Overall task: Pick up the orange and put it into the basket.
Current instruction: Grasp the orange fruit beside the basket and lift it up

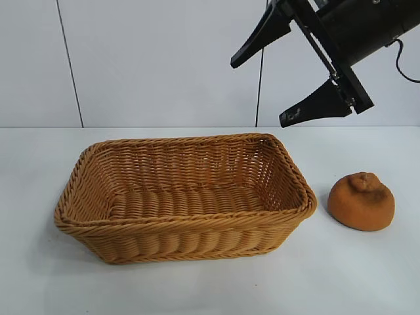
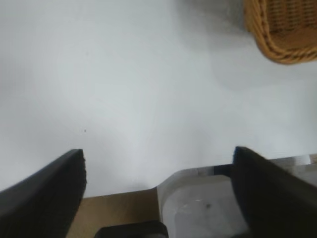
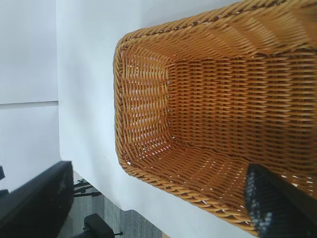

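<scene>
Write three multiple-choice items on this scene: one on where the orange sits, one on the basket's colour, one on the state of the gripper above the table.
1. Where is the orange?
A. inside the basket
B. on the table beside the basket
C. between the gripper's fingers

2. What colour is the basket?
A. tan-golden
B. dark blue
C. white

3. How is the right gripper, up in the exterior view's top right?
A. shut on the orange
B. shut and empty
C. open and empty

Answers:
1 B: the orange rests on the white table, just off the basket's right end.
2 A: its woven wicker is tan-golden throughout.
3 C: its fingers stand wide apart with nothing between them.
</scene>
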Controlling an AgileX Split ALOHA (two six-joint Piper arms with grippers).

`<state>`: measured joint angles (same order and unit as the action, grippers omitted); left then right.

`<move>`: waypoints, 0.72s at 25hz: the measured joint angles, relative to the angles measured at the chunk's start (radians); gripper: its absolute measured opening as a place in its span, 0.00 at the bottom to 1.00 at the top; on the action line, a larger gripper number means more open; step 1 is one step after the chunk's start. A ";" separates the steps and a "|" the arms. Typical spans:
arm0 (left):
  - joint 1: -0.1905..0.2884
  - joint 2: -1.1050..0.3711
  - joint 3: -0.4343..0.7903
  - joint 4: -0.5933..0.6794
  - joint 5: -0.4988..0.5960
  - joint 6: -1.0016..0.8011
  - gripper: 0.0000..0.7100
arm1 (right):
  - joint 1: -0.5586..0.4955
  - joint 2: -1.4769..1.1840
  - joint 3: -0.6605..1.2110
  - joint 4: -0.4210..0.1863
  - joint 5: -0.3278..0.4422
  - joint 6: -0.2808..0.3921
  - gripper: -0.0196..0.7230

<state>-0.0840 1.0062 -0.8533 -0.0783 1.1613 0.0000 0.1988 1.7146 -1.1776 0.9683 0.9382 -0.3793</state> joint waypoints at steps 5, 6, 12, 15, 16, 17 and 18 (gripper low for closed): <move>0.000 -0.286 0.246 0.003 -0.092 0.000 0.81 | 0.000 0.000 0.000 0.000 0.000 0.000 0.89; 0.000 -0.344 0.278 0.003 -0.099 0.000 0.81 | 0.000 0.000 0.000 0.000 0.000 0.000 0.89; 0.000 -0.612 0.347 0.004 -0.096 0.000 0.81 | 0.000 0.000 0.000 0.000 0.000 0.000 0.89; 0.000 -0.713 0.348 0.004 -0.097 0.000 0.81 | 0.000 0.000 -0.009 -0.008 0.010 -0.001 0.89; 0.000 -0.745 0.348 0.004 -0.097 0.000 0.81 | 0.000 0.000 -0.019 -0.023 0.018 -0.002 0.89; 0.000 -0.777 0.350 0.004 -0.097 0.000 0.81 | 0.000 0.000 -0.037 -0.041 0.025 -0.002 0.89; 0.000 -0.802 0.351 0.004 -0.097 0.000 0.81 | 0.000 0.000 -0.060 -0.066 0.029 0.001 0.89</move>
<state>-0.0840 0.2040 -0.5024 -0.0743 1.0639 0.0000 0.1988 1.7146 -1.2378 0.9026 0.9676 -0.3781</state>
